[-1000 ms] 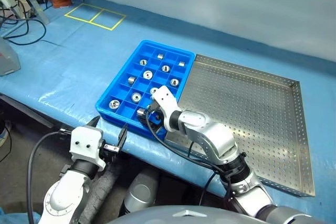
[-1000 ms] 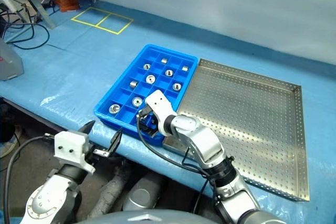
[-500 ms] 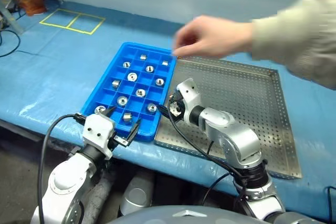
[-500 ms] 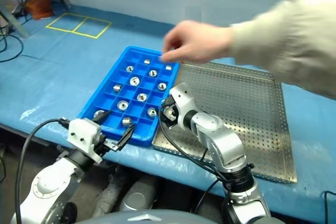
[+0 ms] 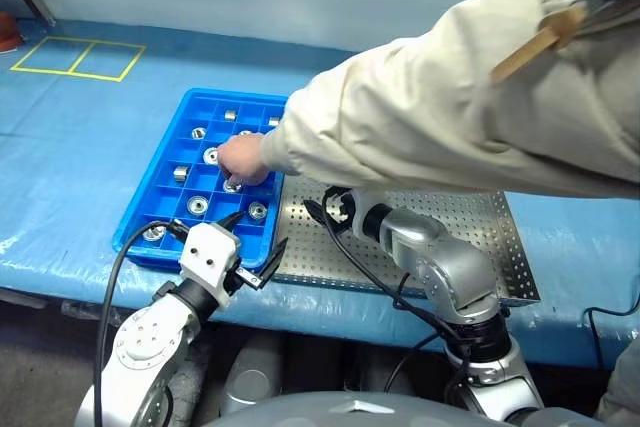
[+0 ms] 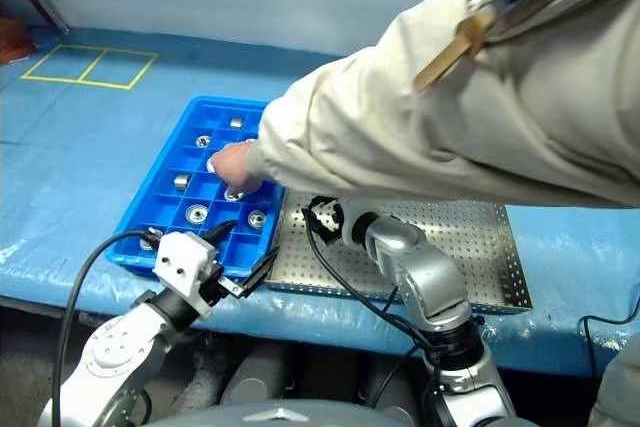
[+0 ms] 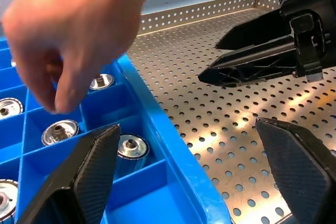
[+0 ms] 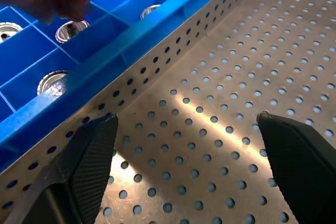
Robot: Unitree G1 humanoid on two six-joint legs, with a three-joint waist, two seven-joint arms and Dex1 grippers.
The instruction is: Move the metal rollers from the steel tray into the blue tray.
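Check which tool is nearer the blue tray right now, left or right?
Left. The left tool hangs over the blue tray's near corner; the right tool sits over the steel tray, beside the blue tray.

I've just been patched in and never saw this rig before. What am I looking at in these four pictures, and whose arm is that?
The two wide pictures come from the robot's head, looking down over its arms. The close-ups are from cameras on each wrist. On the blue-covered table lies a blue tray with metal rollers in its compartments, and beside it a steel tray, whose visible floor holds no rollers. The left gripper hangs open near the blue tray's front edge; the right gripper is open over the steel tray. Neither holds anything. The sleeved arm belongs to a person, whose hand reaches into the blue tray.
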